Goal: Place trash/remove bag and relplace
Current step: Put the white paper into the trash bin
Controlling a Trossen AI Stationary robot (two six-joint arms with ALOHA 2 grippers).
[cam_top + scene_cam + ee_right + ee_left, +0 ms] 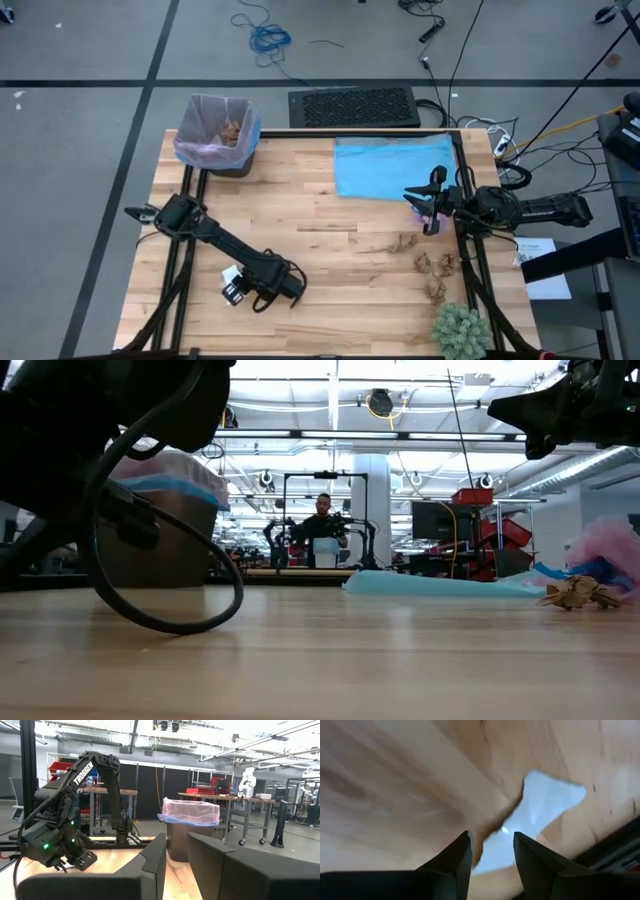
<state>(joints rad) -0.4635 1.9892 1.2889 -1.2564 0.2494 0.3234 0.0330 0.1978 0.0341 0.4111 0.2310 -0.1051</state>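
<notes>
High view looks down on the table (300, 260), and I'll place everything from the bin (218, 135) at its far left corner. The bag (205, 150) lines that bin, its rim folded over. Well away toward the near edge, the left gripper (232, 287) hangs low over a white scrap (540, 815), fingers parted around it, not gripping. Across the table, the right gripper (432, 212) hangs with jaws narrowly apart, empty. The trash (432, 265) lies scattered just this side of it, near a plant (462, 330).
</notes>
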